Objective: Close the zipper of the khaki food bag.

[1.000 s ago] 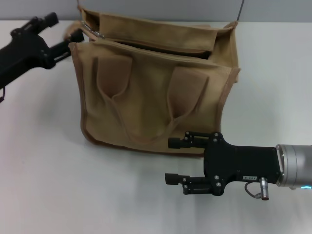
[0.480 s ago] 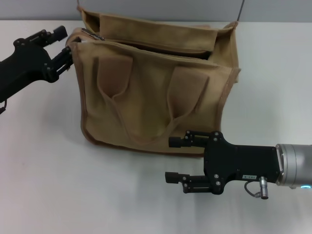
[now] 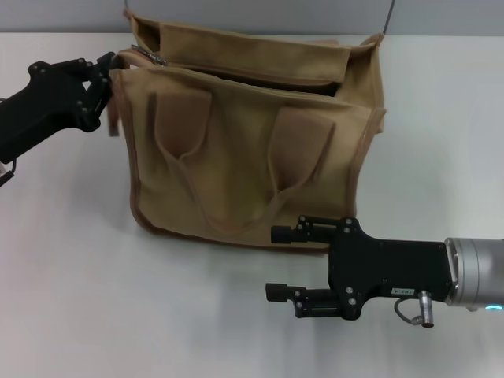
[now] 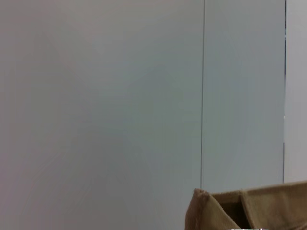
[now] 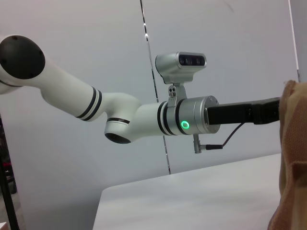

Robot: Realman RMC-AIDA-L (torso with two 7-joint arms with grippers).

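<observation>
The khaki food bag [image 3: 244,150] stands upright on the white table [image 3: 71,299], a looped handle hanging down the front. Its top gapes open along the zipper [image 3: 236,72]. The small metal pull tab [image 3: 150,55] sits at the bag's far left end. My left gripper [image 3: 105,79] is at the bag's upper left corner, right by the tab. My right gripper [image 3: 277,262] is open and empty, low over the table just in front of the bag's lower right edge. The bag's corner shows in the left wrist view [image 4: 240,211] and its edge in the right wrist view [image 5: 292,158].
A grey wall [image 3: 260,12] runs close behind the bag. The right wrist view shows my left arm [image 5: 144,117] reaching to the bag. Bare white table lies to the left, right and front of the bag.
My left gripper has moved right and down, from beside the bag's upper left corner onto that corner. My right arm has hardly moved.
</observation>
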